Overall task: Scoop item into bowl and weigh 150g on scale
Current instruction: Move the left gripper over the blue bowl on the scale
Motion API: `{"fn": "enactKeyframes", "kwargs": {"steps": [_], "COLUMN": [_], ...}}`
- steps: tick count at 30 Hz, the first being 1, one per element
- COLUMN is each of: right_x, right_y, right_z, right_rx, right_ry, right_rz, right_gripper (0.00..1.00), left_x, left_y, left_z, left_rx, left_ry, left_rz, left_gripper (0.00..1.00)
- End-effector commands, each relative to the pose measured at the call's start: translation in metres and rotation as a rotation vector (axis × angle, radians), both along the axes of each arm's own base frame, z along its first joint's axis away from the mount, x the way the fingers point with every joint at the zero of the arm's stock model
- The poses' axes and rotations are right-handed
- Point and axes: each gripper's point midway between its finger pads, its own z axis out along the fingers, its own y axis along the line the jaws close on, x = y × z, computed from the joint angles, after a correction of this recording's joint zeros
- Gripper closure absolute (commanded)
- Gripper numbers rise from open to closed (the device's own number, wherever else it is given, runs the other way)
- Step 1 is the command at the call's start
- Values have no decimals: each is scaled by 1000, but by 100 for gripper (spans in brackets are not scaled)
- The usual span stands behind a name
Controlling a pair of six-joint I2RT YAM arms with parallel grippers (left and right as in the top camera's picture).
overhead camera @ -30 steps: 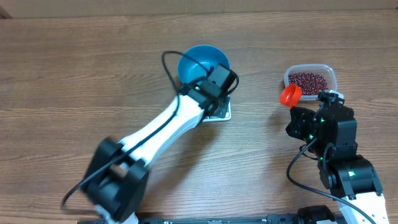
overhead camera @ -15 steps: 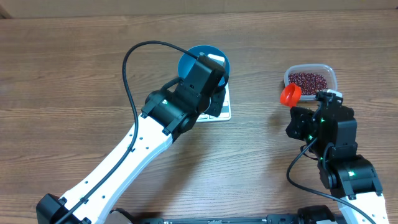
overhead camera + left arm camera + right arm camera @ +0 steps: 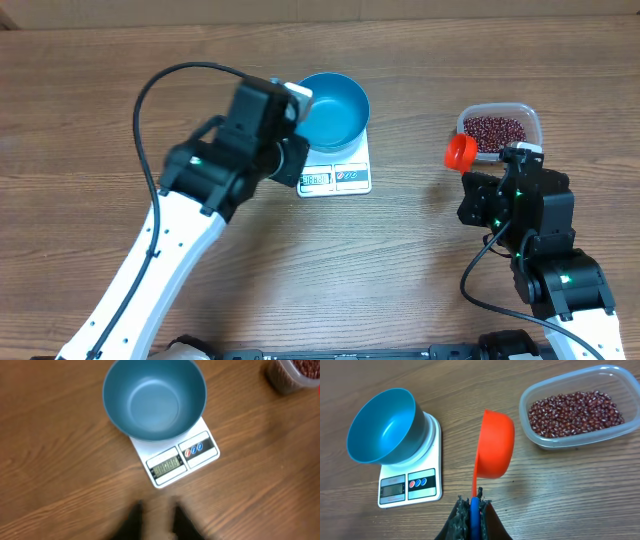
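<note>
Now | step: scooping not begun | right tool (image 3: 472,510) clamped on handle of empty scoop (image 3: 495,442) | left tool (image 3: 157,520) apart, empty | beans (image 3: 575,412) ahead-right in tub (image 3: 570,441); bowl (image 3: 382,425) on scale (image 3: 410,487) ahead-left | next: I must dip scoop into beans

The left arm (image 3: 175,235) reaches from the near left side up toward the middle. Its wrist points down. The left jaws look blurry in the wrist view, a little apart, with nothing between them. The right arm (image 3: 545,215) sits folded up on the near right side. The right jaws are squeezed tight on the handle of the red scoop (image 3: 495,442).
</note>
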Motion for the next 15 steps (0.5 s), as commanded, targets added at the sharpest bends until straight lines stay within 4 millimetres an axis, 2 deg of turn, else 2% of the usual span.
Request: {"fn": "enactKeyframes", "kwargs": {"steps": [1, 9, 15], "right_x": [5, -1, -14], "right_y": [1, 7, 22], "right_z": [17, 12, 3], "right_rx": [-1, 21, 78], "right_ry": [-46, -17, 48], "right_rz": [16, 43, 116], "right_gripper": [97, 96, 96], "left_x": [-4, -3, -2], "left_y": [-6, -6, -6], "left_z": [6, 2, -1], "left_rx": [-22, -18, -16], "left_ry": [-6, 5, 11], "left_rz": [-93, -93, -93], "left_gripper": [0, 0, 0]}}
